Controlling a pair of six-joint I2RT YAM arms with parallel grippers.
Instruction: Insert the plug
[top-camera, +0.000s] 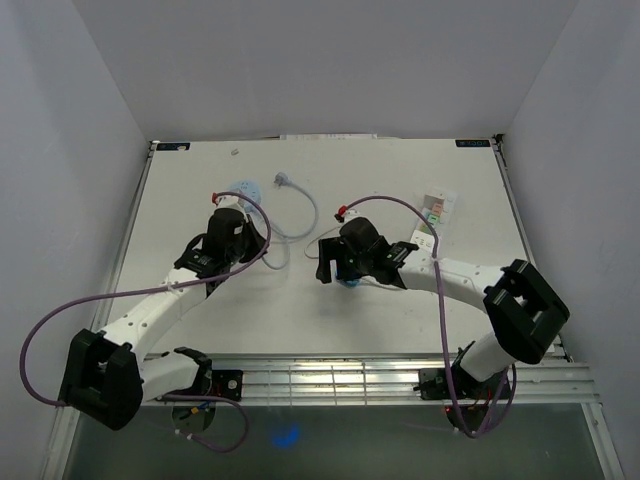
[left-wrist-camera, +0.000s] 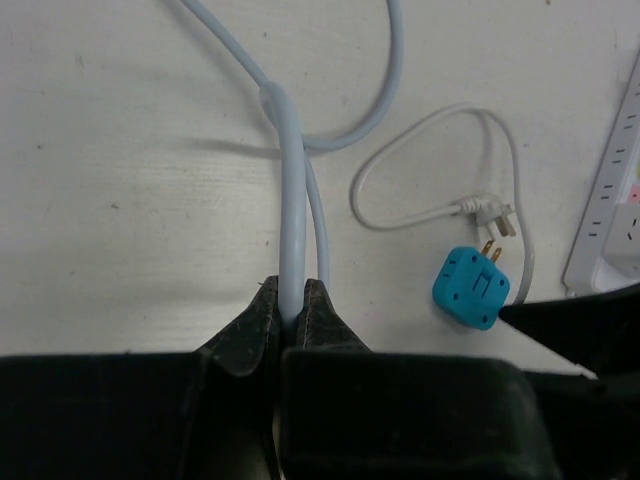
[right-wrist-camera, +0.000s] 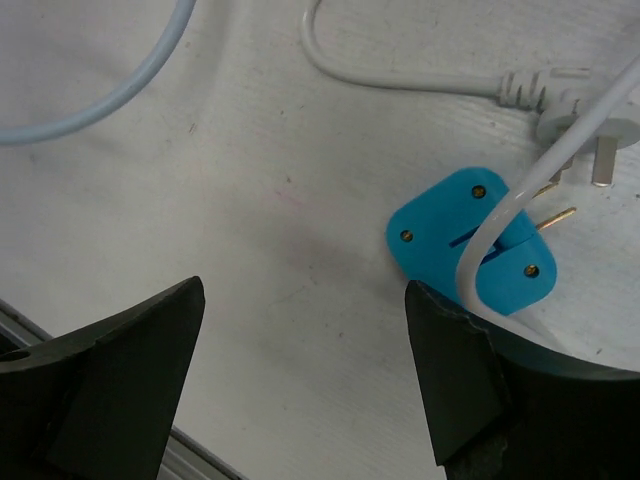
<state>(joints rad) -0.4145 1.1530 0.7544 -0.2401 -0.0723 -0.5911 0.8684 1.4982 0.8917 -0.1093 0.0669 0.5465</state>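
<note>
The right gripper (right-wrist-camera: 303, 300) has its fingers spread wide, with nothing between them. The blue plug (right-wrist-camera: 432, 235) lies flat on the table (right-wrist-camera: 250, 200), close by the tip of one finger and not in the middle of the gap. Its two gold pins (right-wrist-camera: 556, 215) point away from the fingers. A thin white cord (right-wrist-camera: 400, 85) lies across it.

The plug looks small, light and hard. Its smooth sides may slip, so grab it by the flat sides, never by the pins. The soft cord may drag along.

The left gripper (left-wrist-camera: 290, 298) is pinched tight on a pale blue cable (left-wrist-camera: 291, 190).
</note>
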